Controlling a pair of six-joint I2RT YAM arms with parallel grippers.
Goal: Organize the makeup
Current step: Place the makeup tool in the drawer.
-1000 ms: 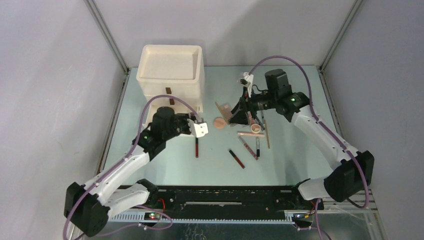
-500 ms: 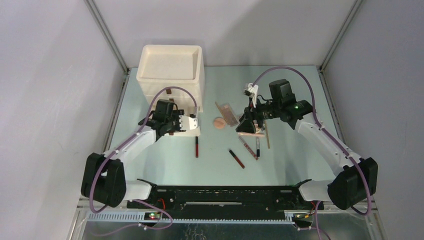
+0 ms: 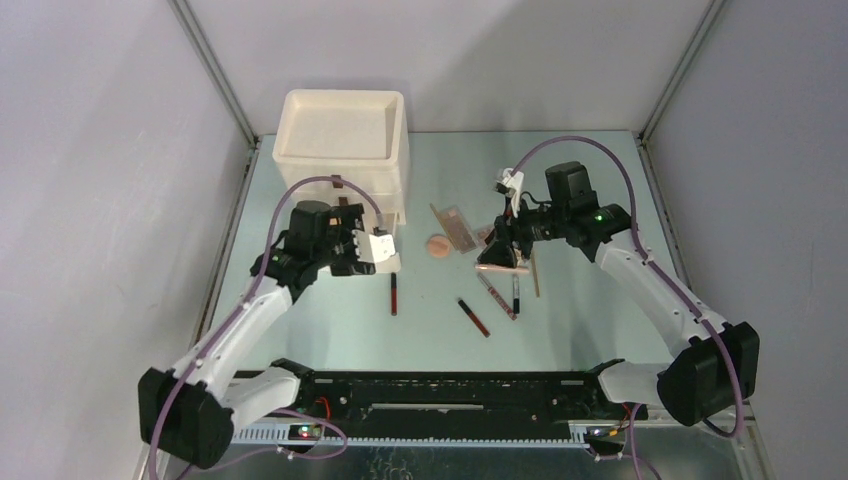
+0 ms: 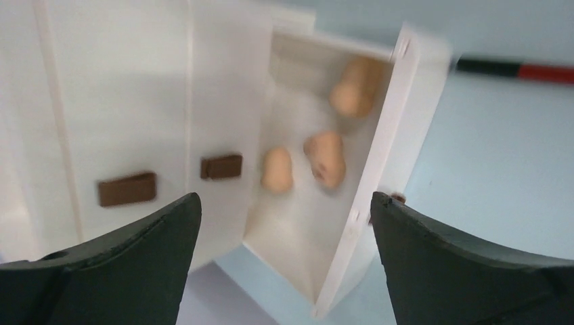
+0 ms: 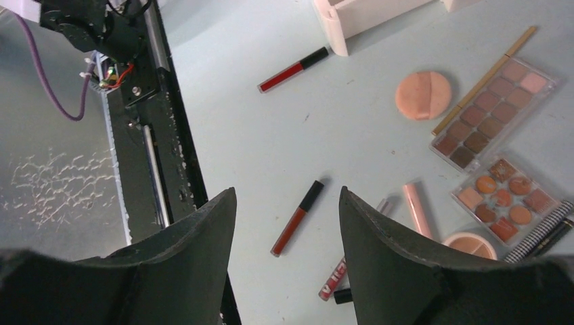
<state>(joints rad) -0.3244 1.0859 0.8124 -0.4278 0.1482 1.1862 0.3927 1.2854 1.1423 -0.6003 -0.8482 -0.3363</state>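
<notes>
Two spread pincers: left pincer (image 4: pixel 284 200) by drawer (image 4: pixel 392 135), right pincer (image 5: pixel 288 193) above red tube (image 5: pixel 298 218)

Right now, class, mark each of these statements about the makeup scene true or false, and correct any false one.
1. The pulled-out drawer holds three peach sponges. True.
2. The left gripper is clamped on a sponge. False: its jaws stand wide open and hold nothing.
3. One round sponge lies on the table. True.
4. The palettes are inside the drawer. False: both lie on the table, next to each other.
5. The right gripper holds nothing. True.
</notes>
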